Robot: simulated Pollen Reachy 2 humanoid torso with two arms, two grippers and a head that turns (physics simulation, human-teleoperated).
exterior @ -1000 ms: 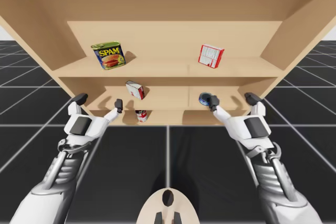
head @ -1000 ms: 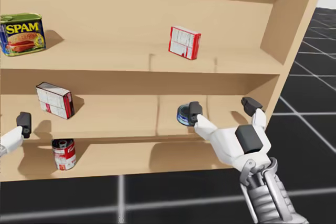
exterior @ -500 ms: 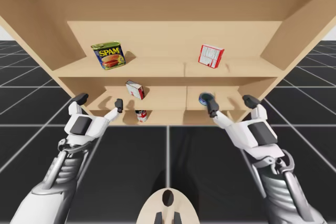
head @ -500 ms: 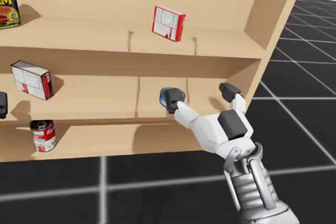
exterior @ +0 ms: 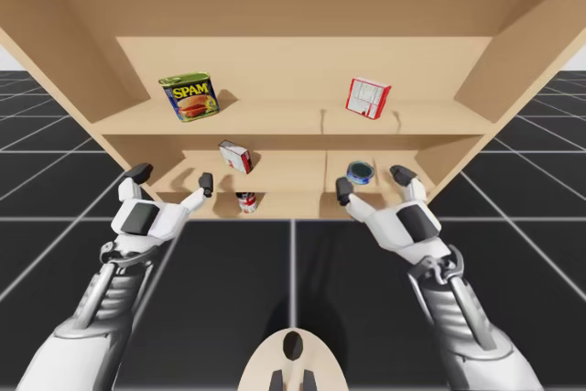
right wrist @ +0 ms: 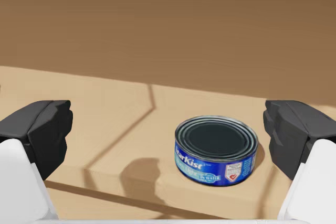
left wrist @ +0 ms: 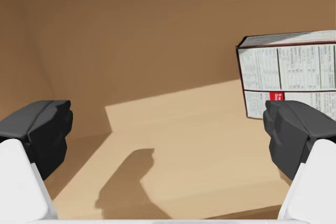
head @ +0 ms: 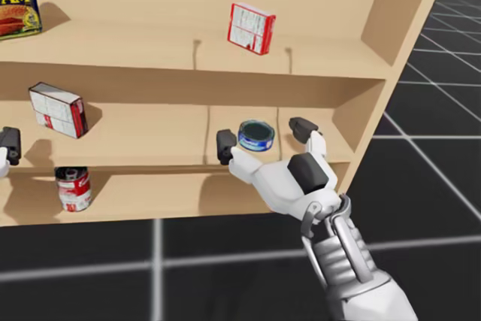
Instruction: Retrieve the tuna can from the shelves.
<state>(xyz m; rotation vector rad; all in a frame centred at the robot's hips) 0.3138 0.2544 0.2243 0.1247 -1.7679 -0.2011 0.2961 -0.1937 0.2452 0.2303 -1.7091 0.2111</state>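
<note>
A low blue tuna can [exterior: 360,171] [head: 256,135] [right wrist: 216,149] stands upright on the right part of the middle shelf [exterior: 284,185], near its front edge. My right gripper [exterior: 373,184] [head: 261,134] [right wrist: 168,135] is open just in front of the can, one finger off to each side, and the can sits ahead of the fingers without touching them. My left gripper [exterior: 171,176] [left wrist: 168,135] is open at the left end of the middle shelf, with a white and red box [left wrist: 287,80] [exterior: 235,156] ahead of its right finger.
On the top shelf stand a blue and yellow tin [exterior: 189,97] at the left and a red and white box [exterior: 367,97] [head: 251,28] at the right. A red and white can [exterior: 245,201] [head: 74,189] stands on the bottom shelf. The shelf unit's right wall [exterior: 522,43] rises close by the right gripper.
My right gripper has shifted left, from right of the tuna can to straddling it in front. My head has turned. The left arm has not moved.
</note>
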